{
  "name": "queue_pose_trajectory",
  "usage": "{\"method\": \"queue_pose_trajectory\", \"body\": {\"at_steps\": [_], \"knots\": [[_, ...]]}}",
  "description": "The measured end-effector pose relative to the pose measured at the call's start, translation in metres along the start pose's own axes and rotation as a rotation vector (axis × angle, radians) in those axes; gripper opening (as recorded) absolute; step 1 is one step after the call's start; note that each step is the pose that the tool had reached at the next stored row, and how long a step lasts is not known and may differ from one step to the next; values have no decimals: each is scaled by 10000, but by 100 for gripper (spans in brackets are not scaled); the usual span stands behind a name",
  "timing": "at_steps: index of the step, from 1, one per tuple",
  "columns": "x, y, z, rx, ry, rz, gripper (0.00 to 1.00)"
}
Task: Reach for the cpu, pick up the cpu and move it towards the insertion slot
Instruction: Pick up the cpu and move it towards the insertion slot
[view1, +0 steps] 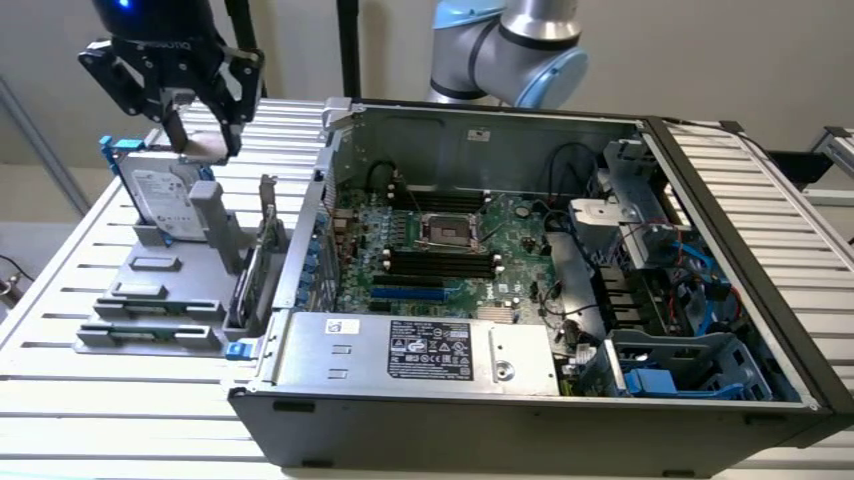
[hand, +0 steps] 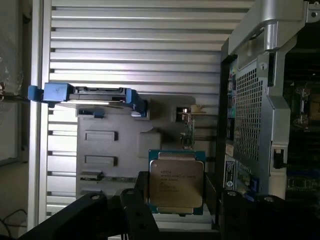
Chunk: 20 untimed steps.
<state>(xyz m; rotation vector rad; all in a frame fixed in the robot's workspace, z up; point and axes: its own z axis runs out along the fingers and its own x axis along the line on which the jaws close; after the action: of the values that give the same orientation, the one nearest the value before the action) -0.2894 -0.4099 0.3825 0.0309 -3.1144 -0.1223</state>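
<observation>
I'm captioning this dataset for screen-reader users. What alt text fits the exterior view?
The gripper holds the cpu above a grey parts tray at the exterior view's left, beside an open computer case. The insertion slot lies on the green board inside.

Arm (view1: 514, 40): silver-grey tube segs w/ light-blue joint caps, rounded elbow. Gripper (view1: 203, 140): black body, white lettering across front, blue light glowing above. Fingers (view1: 238, 100): black bar linkages, open frames, tapering to narrow tips.
</observation>
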Motion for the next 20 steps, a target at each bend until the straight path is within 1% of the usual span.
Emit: {"method": "queue_pose_trajectory", "body": {"at_steps": [3, 8, 17, 20], "knots": [[-136, -1, -17, -43, -1, 1, 55], [-363, -5, -32, -81, -2, 0, 55], [-773, -12, -45, -117, -1, -2, 55], [-910, -15, -48, -121, -1, -2, 55]]}}
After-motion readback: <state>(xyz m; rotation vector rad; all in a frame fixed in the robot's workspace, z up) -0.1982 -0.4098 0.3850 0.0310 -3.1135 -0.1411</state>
